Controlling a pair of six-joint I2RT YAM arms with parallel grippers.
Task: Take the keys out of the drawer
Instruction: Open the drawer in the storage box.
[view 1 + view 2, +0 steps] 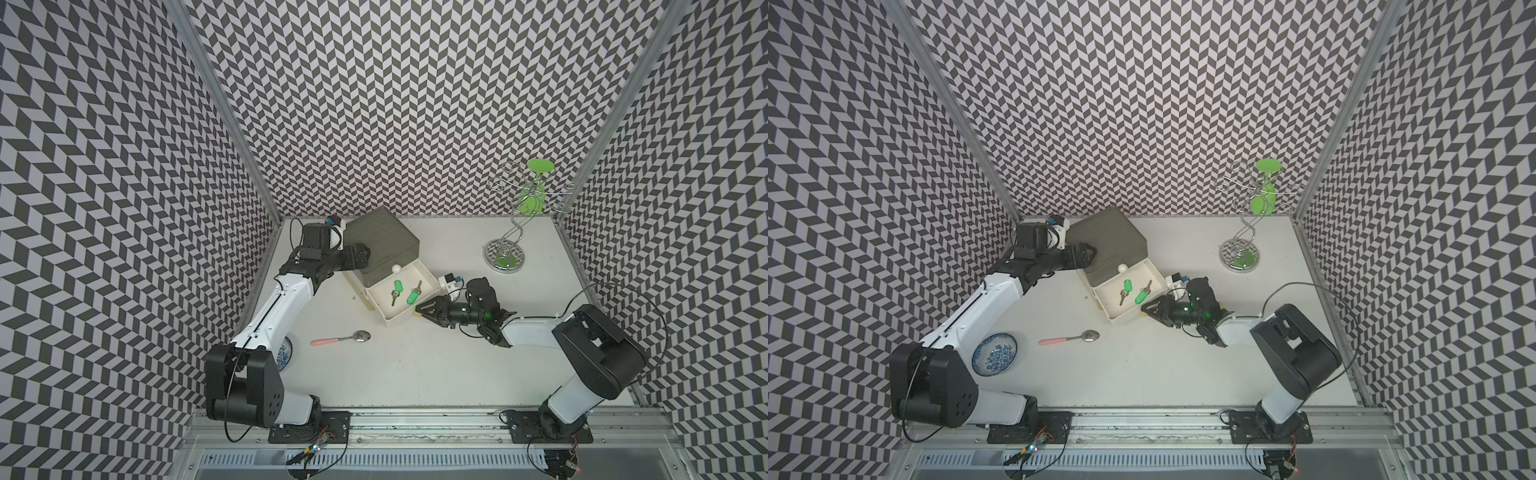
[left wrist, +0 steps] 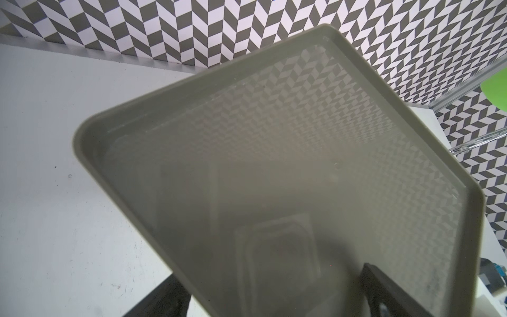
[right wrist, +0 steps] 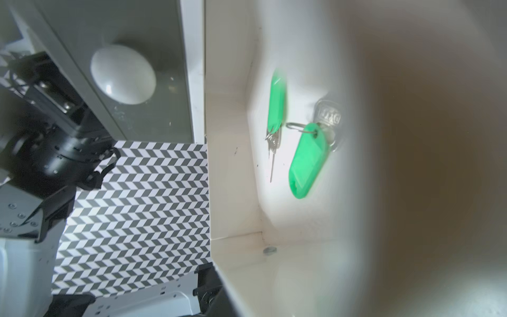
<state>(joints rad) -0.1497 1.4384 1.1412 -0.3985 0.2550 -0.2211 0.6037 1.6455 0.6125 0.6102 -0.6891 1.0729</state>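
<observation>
A white drawer [image 1: 400, 322] stands pulled out of a grey box [image 1: 382, 239]. Two keys lie on its floor, each a silver key on a ring with a green tag: one [image 1: 396, 291] nearer the box's white knob [image 1: 397, 269], one [image 1: 413, 294] to its right. The right wrist view shows both keys [image 3: 308, 159] inside the drawer. My right gripper [image 1: 418, 312] sits at the drawer's front right corner with the drawer wall at its jaws. Both fingers show there. My left gripper [image 1: 361, 254] rests on the box's top left edge, jaws spread wide.
A pink-handled spoon [image 1: 340, 338] lies on the table in front of the drawer. A blue-patterned bowl [image 1: 994, 355] sits beside the left arm. A wire stand [image 1: 505, 253] holding a green glass [image 1: 534, 199] is at the back right. Patterned walls enclose three sides.
</observation>
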